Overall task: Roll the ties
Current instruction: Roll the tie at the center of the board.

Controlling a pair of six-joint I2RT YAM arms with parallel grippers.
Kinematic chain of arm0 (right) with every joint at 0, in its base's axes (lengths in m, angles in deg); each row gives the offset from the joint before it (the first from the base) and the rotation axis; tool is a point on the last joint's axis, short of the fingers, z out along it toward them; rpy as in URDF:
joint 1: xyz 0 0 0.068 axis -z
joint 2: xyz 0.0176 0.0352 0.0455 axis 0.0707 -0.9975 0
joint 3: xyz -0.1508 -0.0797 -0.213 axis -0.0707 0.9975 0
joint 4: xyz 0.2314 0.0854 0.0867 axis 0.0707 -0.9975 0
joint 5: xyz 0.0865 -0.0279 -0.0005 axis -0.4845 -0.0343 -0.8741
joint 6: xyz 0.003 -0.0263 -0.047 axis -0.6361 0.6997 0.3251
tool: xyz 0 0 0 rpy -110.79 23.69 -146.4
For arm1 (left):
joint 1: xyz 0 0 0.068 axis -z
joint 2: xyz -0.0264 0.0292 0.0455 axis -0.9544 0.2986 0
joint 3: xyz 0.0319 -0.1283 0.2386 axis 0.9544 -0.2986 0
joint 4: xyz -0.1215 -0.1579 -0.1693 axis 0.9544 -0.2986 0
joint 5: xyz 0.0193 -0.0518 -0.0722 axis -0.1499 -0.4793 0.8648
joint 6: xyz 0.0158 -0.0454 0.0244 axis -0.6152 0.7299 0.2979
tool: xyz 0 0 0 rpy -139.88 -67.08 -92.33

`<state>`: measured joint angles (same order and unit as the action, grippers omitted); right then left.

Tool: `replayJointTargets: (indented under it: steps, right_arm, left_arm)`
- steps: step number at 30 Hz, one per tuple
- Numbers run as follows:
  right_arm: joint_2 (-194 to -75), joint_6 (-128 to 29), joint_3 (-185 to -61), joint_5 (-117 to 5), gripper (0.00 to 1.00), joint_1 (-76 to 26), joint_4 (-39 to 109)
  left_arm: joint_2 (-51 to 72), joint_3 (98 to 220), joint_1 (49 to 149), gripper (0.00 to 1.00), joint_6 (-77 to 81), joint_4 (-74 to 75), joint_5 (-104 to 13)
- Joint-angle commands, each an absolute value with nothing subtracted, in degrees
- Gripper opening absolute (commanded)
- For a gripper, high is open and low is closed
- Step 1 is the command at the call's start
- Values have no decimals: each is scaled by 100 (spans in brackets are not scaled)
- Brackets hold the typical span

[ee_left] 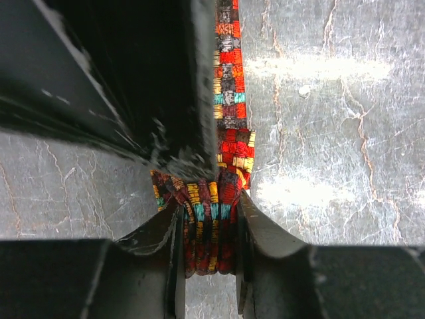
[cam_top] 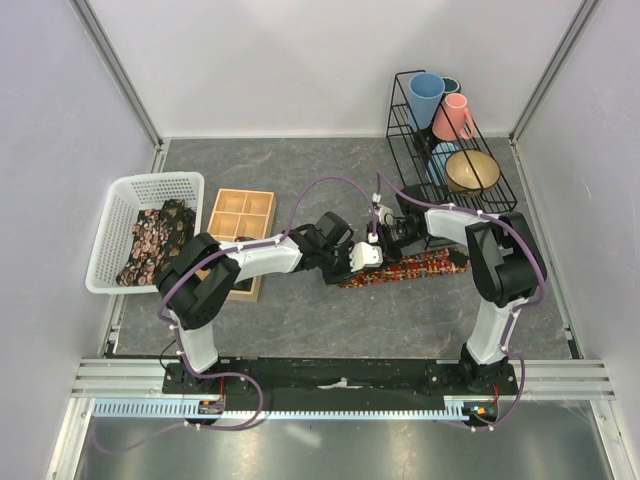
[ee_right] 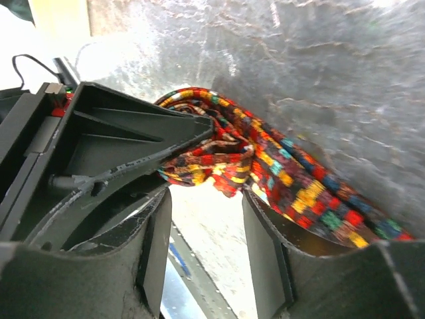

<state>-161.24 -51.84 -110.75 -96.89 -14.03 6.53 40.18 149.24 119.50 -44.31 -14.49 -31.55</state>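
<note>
One tie [cam_top: 410, 268], red with small multicoloured blocks, lies stretched on the grey table between the arms. My left gripper [cam_top: 358, 257] is at its left end. In the left wrist view the left gripper [ee_left: 209, 216] is shut on the bunched, folded end of the tie [ee_left: 229, 86], which runs away from it along the table. My right gripper [cam_top: 383, 237] is just behind that end. In the right wrist view the right gripper [ee_right: 206, 199] is open, with the crumpled tie [ee_right: 299, 186] just past its fingertips and lying against one finger. More dark floral ties [cam_top: 155, 243] lie in the white basket.
The white plastic basket [cam_top: 110, 215] stands at the left, with a wooden compartment tray [cam_top: 240, 215] beside it. A black wire rack [cam_top: 400, 130] at the back right holds cups and a bowl [cam_top: 472, 170]. The two grippers are very close together.
</note>
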Motion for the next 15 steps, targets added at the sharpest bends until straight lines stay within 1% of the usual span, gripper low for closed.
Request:
replayJointTargets:
  steps: [1, 5, 7, 10, 11, 13, 14, 15]
  right_arm:
    - [-16249, -5622, -10965, -10124, 54, -1519, 1228]
    - [-16469, -5851, -10930, -10125, 52, -1555, 1598]
    - [-16575, -5922, -10904, -10177, 49, -1555, 1827]
    - [-16663, -5896, -10877, -10090, 40, -1563, 1889]
    - [-16689, -5869, -10860, -10011, 27, -1555, 1880]
    - [-16759, -5694, -10842, -9748, 13, -1555, 1766]
    - [-16838, -5650, -10851, -9668, 1, -1555, 1696]
    - [-16865, -5528, -10868, -9589, 0, -1546, 1582]
  left_arm:
    - [4158, 15055, 11956, 4, -4523, -1817, -3358]
    - [4211, 15125, 11956, 4, -4480, -1835, -3340]
    - [4246, 15160, 11956, 4, -4479, -1852, -3323]
    - [4290, 15231, 11956, 5, -4444, -1923, -3279]
    - [4299, 15248, 11956, 8, -4436, -1931, -3270]
    - [4308, 15283, 11956, 11, -4427, -1949, -3235]
    - [4308, 15275, 11956, 16, -4427, -1958, -3191]
    - [4308, 15283, 11956, 18, -4427, -1958, -3165]
